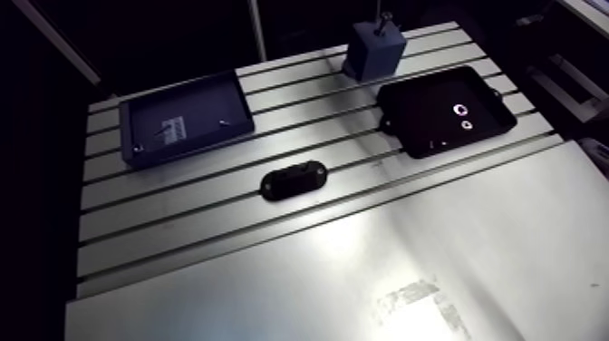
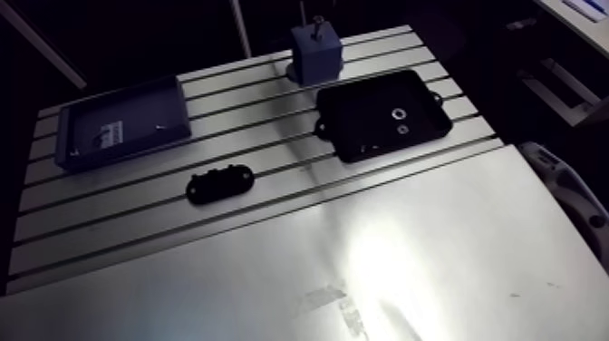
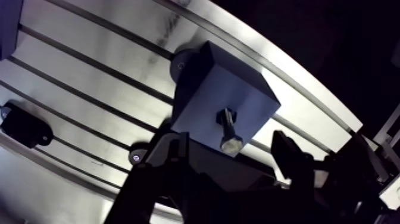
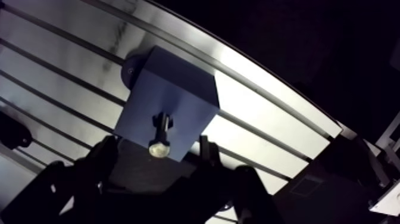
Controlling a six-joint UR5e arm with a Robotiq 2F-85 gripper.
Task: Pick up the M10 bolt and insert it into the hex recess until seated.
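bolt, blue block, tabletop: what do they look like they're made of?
Bolt: metal, likely steel; grey, with a bright glint on its end.
Blue block: probably plastic, maybe printed; even matte blue, no glare. Can't confirm.
Table: aluminium, bare silvery finish; broad soft reflections, straight dark slots.

The table [image 1: 272, 263] is showing bare brushed metal and throwing back a bright glare. The blue block [image 3: 202, 104] is looking like smooth, matt plastic, while the bolt [image 3: 229, 132] is glinting as metal at its head. The black tray [image 1: 421, 127] is appearing smooth and faintly glossy, and two rings [image 1: 461, 111] are shining like metal
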